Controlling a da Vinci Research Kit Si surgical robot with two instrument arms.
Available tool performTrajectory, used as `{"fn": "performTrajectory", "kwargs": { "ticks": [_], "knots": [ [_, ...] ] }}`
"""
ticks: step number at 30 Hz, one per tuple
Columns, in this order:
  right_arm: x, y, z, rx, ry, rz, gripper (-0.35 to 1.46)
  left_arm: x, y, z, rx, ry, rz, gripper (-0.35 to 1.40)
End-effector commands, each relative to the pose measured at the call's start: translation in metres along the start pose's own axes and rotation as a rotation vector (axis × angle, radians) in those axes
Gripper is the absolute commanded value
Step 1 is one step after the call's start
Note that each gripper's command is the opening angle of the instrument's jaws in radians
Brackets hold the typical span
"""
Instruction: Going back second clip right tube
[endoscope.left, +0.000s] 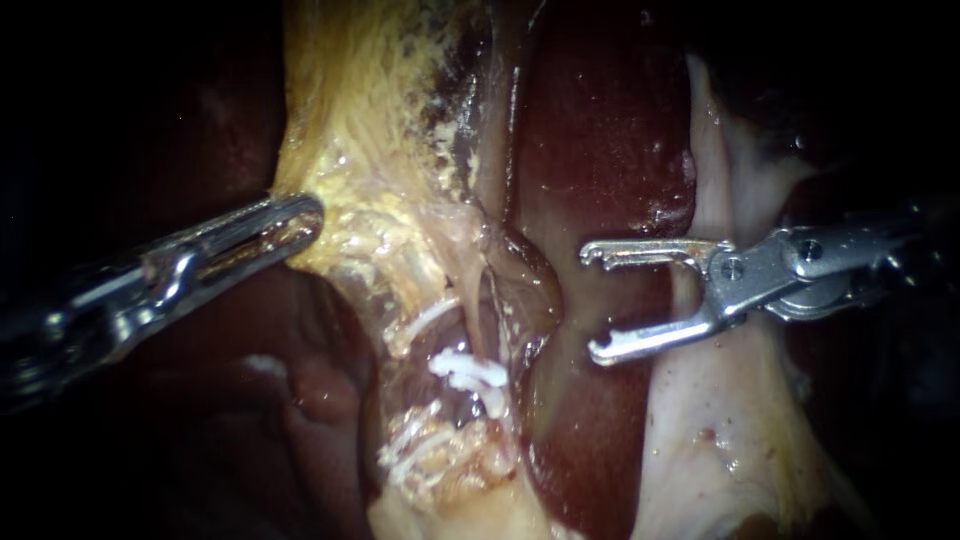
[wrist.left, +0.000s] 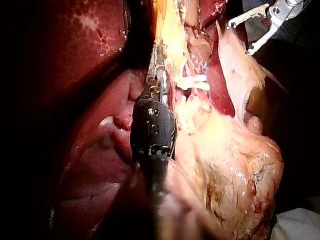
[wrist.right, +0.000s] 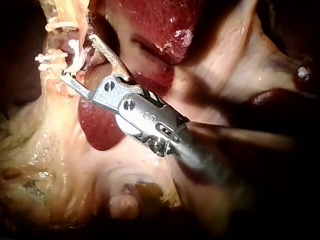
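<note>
The right instrument (endoscope.left: 592, 303) holds its tool wide open and empty over the liver (endoscope.left: 600, 130), just beside the white clips (endoscope.left: 468, 372) on the tube (endoscope.left: 462, 405), while the left instrument (endoscope.left: 310, 214), tool closed on fatty tissue (endoscope.left: 370, 130), apparently tensions it for exposure.

Away from the white clips (endoscope.left: 465, 372), the left instrument (endoscope.left: 308, 218) blurs along its shaft and is lost in the dark, and the right instrument (endoscope.left: 597, 303) fades into shadow behind its hinge. The clips themselves are clear enough to count roughly, and sit plainly across the central tube.
</note>
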Motion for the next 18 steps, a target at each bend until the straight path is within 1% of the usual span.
{"fn": "performTrajectory", "kwargs": {
  "ticks": [1, 3, 5, 7, 10, 12, 14, 18],
  "knots": [
    [0.0, 0.0, 0.0, 0.0, 0.0, -0.006, 0.6, 0.0005, -0.0002, 0.001, 0.009, 0.014, 0.003, -0.35],
    [0.0, 0.0, 0.0, 0.0, 0.0, -0.006, 0.6, 0.0012, -0.0004, 0.0028, 0.024, 0.026, 0.006, -0.35],
    [0.0, 0.0, 0.0, 0.0, 0.0, -0.006, 0.6, 0.0023, -0.0009, 0.0051, 0.042, 0.037, 0.012, -0.35],
    [0.0, 0.0, -0.0001, 0.0, 0.0, -0.006, 0.6, 0.0032, -0.0017, 0.0073, 0.048, 0.053, 0.017, -0.35],
    [0.0, 0.0, -0.0001, 0.0, 0.0, -0.006, 0.6, 0.0036, -0.0031, 0.0092, 0.059, 0.061, 0.014, -0.35],
    [0.0, 0.0, -0.0001, 0.0, 0.0, -0.006, 0.6, 0.0036, -0.0038, 0.0096, 0.064, 0.063, 0.023, -0.35],
    [0.0, 0.0, -0.0001, 0.0, 0.003, -0.006, 0.6, 0.0035, -0.0042, 0.0096, 0.066, 0.064, 0.026, -0.35],
    [0.0, 0.0, -0.0001, 0.0, 0.003, -0.006, 0.6, 0.0035, -0.0041, 0.0094, 0.069, 0.066, 0.027, -0.35]
  ]
}}
